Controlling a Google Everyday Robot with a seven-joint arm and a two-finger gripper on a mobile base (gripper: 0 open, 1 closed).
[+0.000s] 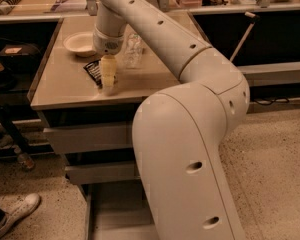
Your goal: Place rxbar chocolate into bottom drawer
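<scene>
The rxbar chocolate [93, 71], a flat black wrapper with white lettering, lies on the tabletop [60, 86] left of middle. My gripper [108, 82] points down right beside the bar's right end, its pale fingers reaching the table surface and covering part of the bar. The bottom drawer [115, 214] is pulled out below the table, its grey floor showing; my arm hides its right part.
A white bowl [80, 44] sits at the back left of the table and a clear plastic bottle [132, 49] just behind my gripper. Two closed grey drawers [87, 139] sit above the open one. A person's white shoe [17, 211] is on the floor at left.
</scene>
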